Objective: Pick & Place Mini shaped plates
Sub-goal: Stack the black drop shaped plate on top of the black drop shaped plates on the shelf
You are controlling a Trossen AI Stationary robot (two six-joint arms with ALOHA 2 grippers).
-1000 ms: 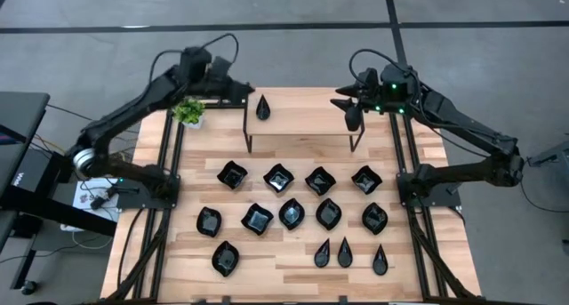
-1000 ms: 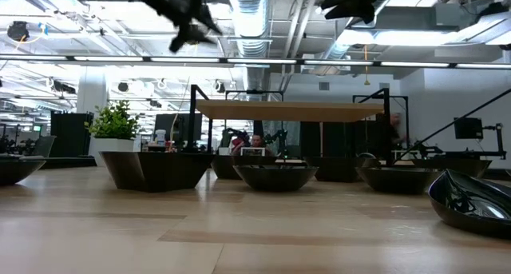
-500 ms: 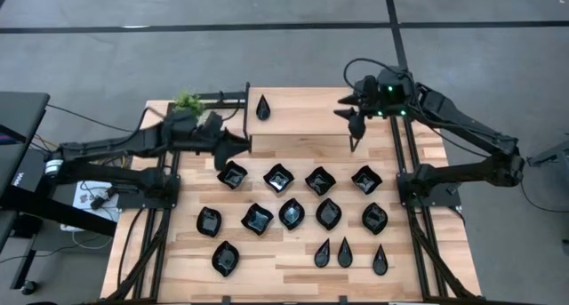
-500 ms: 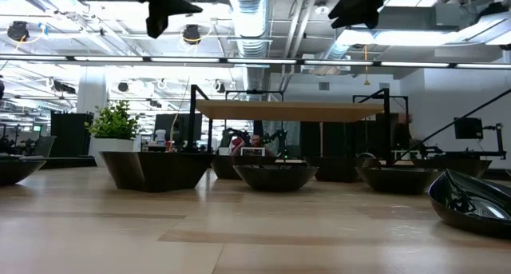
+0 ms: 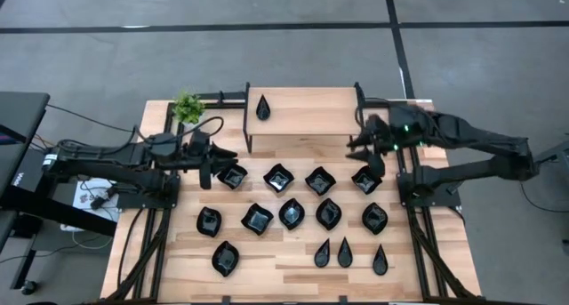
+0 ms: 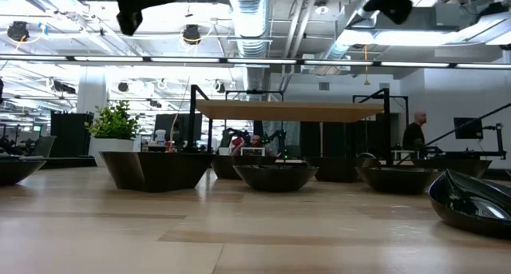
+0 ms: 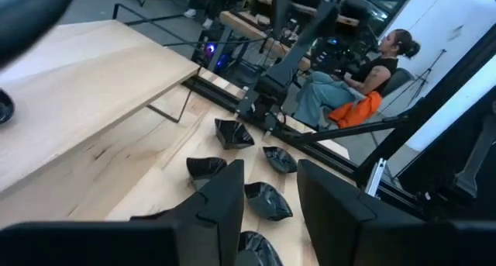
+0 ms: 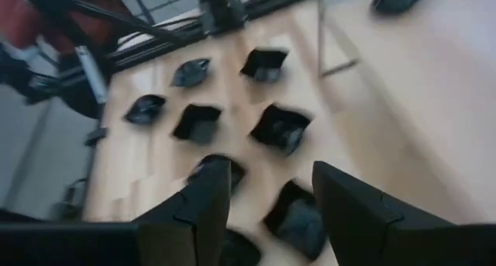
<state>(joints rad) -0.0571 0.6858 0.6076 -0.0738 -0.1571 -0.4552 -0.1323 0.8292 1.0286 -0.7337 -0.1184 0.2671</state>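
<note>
Several mini shaped plates, glossy black, lie bottom down in three rows on the wooden table (image 5: 178,252); the far row runs from a square one (image 5: 233,174) to another (image 5: 365,179). A teardrop plate (image 5: 263,108) lies on the raised shelf (image 5: 302,118). My left gripper (image 5: 220,159) hovers open beside the far-left plate (image 7: 205,167), nothing between its fingers (image 7: 225,196). Above the far-right plate my right gripper (image 5: 360,149) hangs open and empty, with plates (image 8: 279,128) showing beyond its fingers (image 8: 205,200). Both grippers (image 6: 128,10) (image 6: 391,2) are high above the table.
A small green potted plant (image 5: 188,107) stands at the far left corner. The shelf's black legs (image 5: 247,118) (image 5: 360,118) rise just behind both grippers. Bare wood lies along the table's left and right edges. People sit and stand in the room beyond (image 7: 364,72).
My left gripper has swung from the shelf's left end near the plant toward the near edge and down, ending beside the far-left plate. My right gripper has moved from over the shelf's right end toward the near edge, tipping downward. No plate has moved.
</note>
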